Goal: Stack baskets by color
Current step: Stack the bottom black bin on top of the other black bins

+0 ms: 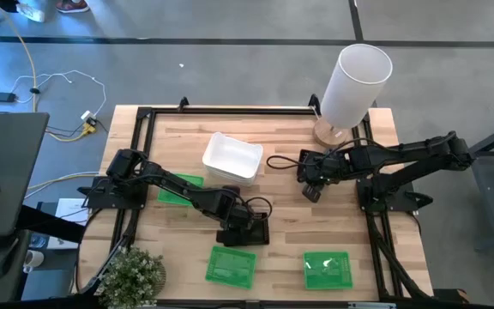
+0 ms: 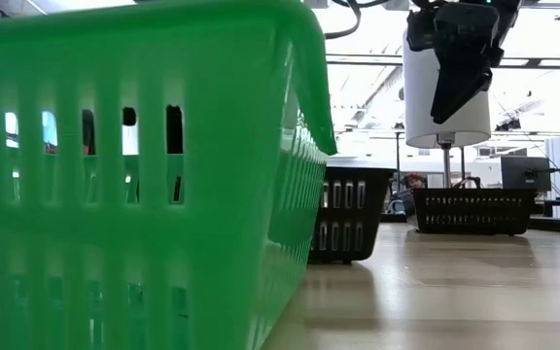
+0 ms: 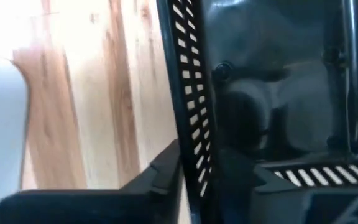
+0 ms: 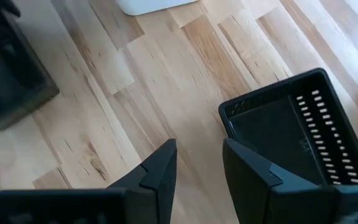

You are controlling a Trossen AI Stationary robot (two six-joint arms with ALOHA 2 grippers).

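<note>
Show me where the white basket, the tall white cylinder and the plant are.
white basket [image 1: 231, 157], high view, on its inner floor.
tall white cylinder [image 1: 354, 86], high view, on its side wall.
plant [image 1: 134, 273], high view, on its foliage at the table's near-left corner.

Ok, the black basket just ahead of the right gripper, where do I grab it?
Grip the black basket by the wall nearest the right gripper, coming straight down, one finger inside, one outside. It sits upright, open side up, so that thin rim is probably what the open fingers fit over.
</note>
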